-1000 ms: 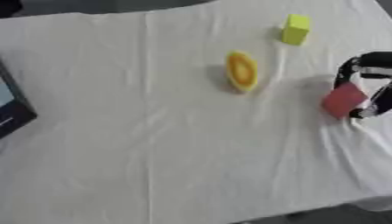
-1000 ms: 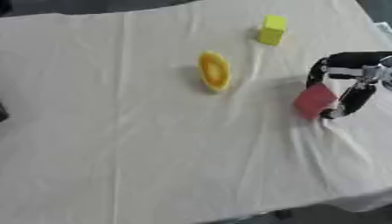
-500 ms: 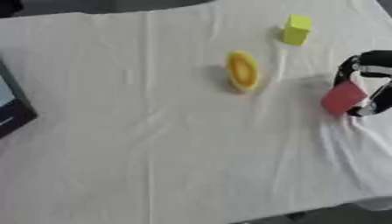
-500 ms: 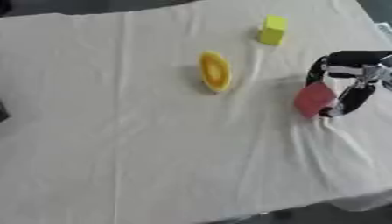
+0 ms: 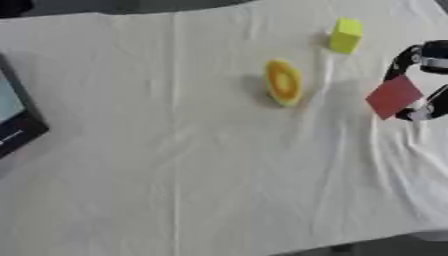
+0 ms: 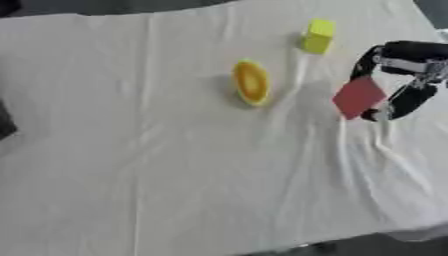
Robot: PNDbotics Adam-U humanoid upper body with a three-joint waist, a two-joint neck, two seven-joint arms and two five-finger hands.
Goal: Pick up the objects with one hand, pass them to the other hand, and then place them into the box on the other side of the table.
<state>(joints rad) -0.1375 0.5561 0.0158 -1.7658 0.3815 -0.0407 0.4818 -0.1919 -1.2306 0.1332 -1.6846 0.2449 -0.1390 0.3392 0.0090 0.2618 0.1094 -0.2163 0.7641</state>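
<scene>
A red block (image 6: 358, 97) sits at the right of the white cloth, between the curled fingers and thumb of my right hand (image 6: 407, 75), which reaches in from the right edge and is shut on it. A yellow-orange oval object (image 5: 283, 83) lies near the middle of the cloth, to the left of the block. A yellow-green cube (image 5: 346, 35) stands near the back of the cloth, to the left of the hand. My left hand does not show in either view.
A dark box (image 5: 16, 125) with a pale inside shows at the left edge of the table. The white cloth (image 5: 175, 165) is creased near my right hand. The table's front edge (image 6: 289, 245) runs along the bottom.
My right hand has lifted the red block a little. Nothing else on the cloth has moved.
</scene>
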